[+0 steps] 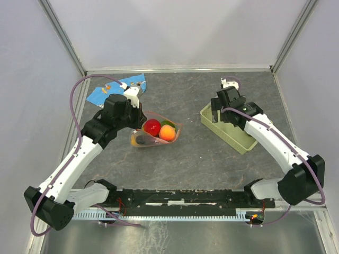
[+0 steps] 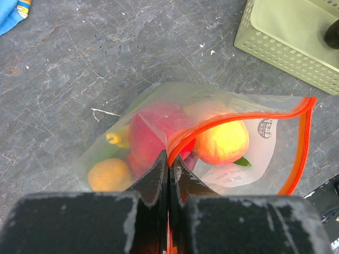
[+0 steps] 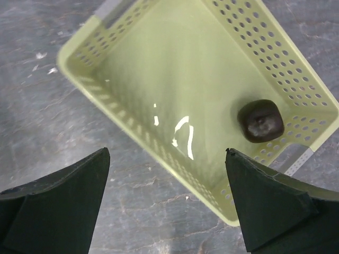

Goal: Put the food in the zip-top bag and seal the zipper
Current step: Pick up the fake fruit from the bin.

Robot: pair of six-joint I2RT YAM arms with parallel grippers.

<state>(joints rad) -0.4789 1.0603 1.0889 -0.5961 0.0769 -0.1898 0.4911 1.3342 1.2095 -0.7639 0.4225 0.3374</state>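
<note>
While the left gripper [image 2: 168, 159] has its jaws pressed together on the near end of the zipper [image 2: 222, 123], the zip-top bag [image 2: 265, 153] lies on the table [image 1: 201, 159] just beyond it, mouth gaping toward the right and unsealed. Inside the bag: red round fruit [image 2: 156, 132], peach [image 2: 222, 143], orange [image 2: 108, 174], tip of the banana [image 2: 117, 138]; something green shows behind them, probably the leaf, cannot confirm. Right gripper [image 3: 167, 151] hangs over the pale green basket [image 3: 249, 32], fingers spread wide, nothing between them. One dark eggplant [image 3: 260, 120] sits in the basket's corner, off to the right of the fingers and not touched. Basket otherwise bare. Blue cloth [image 1: 114, 89] at far left, not involved. Judgement: loading mostly done, one item outstanding. Remaining: grasp the eggplant, carry it to the held-open mouth, drop it in, then run the zipper shut along its full length.
</note>
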